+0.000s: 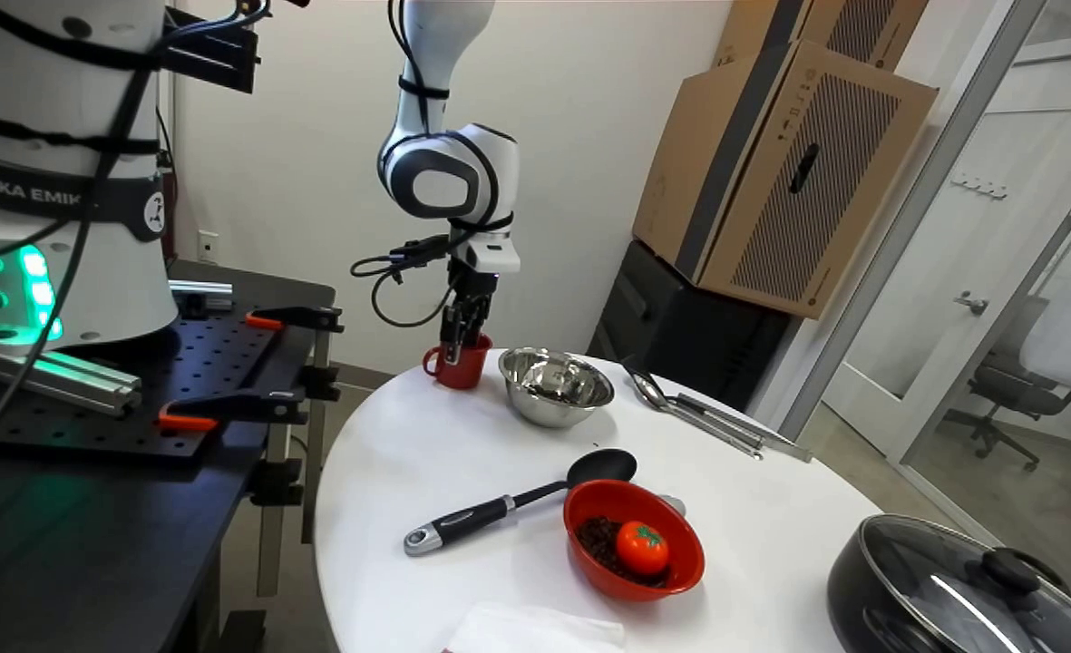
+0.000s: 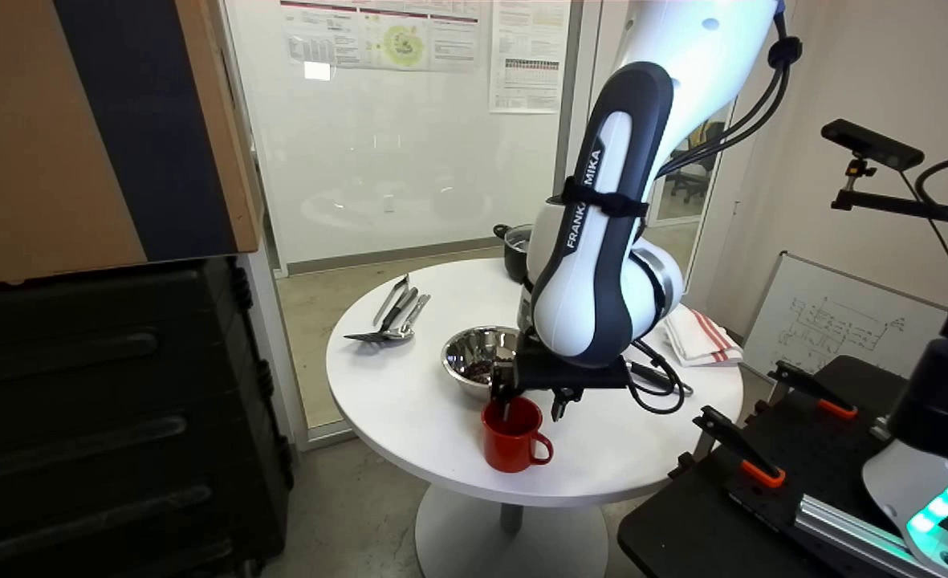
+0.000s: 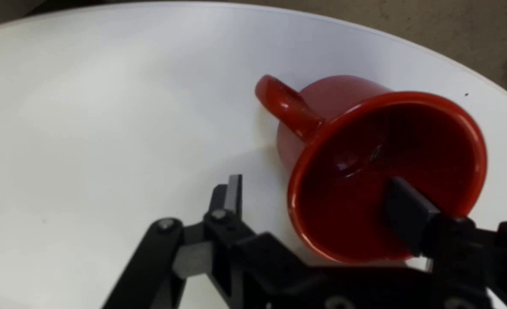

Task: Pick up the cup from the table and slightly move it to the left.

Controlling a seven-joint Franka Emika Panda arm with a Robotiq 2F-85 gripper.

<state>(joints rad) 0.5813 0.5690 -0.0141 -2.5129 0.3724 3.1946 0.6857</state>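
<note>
The red cup (image 1: 468, 367) stands upright near the edge of the round white table (image 1: 753, 535). It also shows in an exterior view (image 2: 509, 443) and in the wrist view (image 3: 343, 141), with its handle at the upper left there. My gripper (image 3: 317, 184) is open around the cup's wall. One finger reaches inside the cup and the other is outside it, on the handle side, with a gap to the wall. The gripper also shows from outside in both exterior views (image 1: 461, 340) (image 2: 532, 415). The inner finger's tip is partly hidden inside the cup.
A steel bowl (image 1: 553, 413) stands close beside the cup. A black spoon (image 1: 499, 508), a red bowl (image 1: 589, 553) holding a tomato (image 1: 642, 548), metal utensils (image 1: 707, 417), a black pot (image 1: 889, 589) and a folded cloth (image 1: 535, 630) lie farther off on the table.
</note>
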